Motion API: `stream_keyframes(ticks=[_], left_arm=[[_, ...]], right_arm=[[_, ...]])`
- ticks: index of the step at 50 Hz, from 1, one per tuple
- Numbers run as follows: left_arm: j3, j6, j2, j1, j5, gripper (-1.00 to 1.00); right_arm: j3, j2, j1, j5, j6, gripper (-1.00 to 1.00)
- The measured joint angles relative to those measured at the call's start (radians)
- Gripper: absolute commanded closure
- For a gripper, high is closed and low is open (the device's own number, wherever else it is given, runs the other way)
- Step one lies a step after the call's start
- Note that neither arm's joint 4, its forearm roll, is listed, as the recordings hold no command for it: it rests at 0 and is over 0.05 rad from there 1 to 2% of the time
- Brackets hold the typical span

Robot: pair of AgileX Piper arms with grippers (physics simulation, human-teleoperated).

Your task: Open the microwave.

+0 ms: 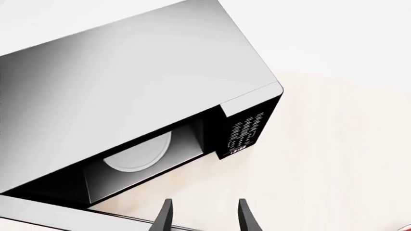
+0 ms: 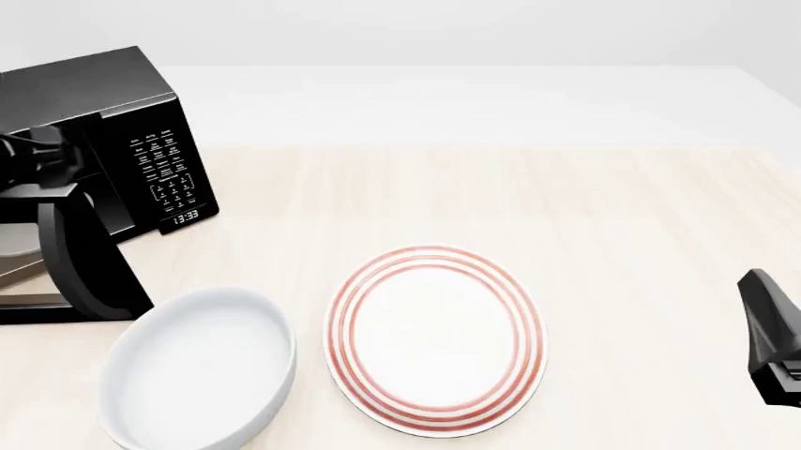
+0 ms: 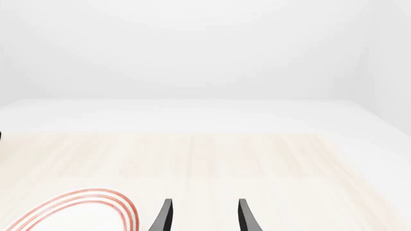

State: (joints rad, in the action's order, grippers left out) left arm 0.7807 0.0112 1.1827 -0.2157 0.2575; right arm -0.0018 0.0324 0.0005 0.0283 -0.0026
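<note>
Through my left wrist camera, the microwave (image 1: 128,96) fills the frame from nine to one o'clock. Its cavity gapes and the white turntable (image 1: 138,156) shows, so I judge the door (image 1: 57,216) already swung wide. My left claw (image 1: 204,216) sits released, fingers apart, holding nothing.

From the front, the microwave stands at ten o'clock on the table (image 2: 564,187), keypad (image 2: 163,169) facing inward, my left arm (image 2: 75,253) beside it. A white bowl (image 2: 201,375) and striped plate (image 2: 432,337) lie at six.

My right wrist view shows my right claw (image 3: 204,216) released too, idle over bare wood, parked clear since this job needs one arm.
</note>
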Motion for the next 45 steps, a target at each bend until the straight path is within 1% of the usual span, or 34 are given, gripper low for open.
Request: stream_keyframes(ticks=[23,45], left_arm=[[-0.026,0.008,-0.004,-0.023,-0.015,-1.00],[-0.061,-0.003,-0.041,-0.026,-0.025,-1.00]], right_arm=[[0.000,0.000,0.000,0.000,0.000,-1.00],[0.000,0.000,0.000,0.000,0.000,-1.00]])
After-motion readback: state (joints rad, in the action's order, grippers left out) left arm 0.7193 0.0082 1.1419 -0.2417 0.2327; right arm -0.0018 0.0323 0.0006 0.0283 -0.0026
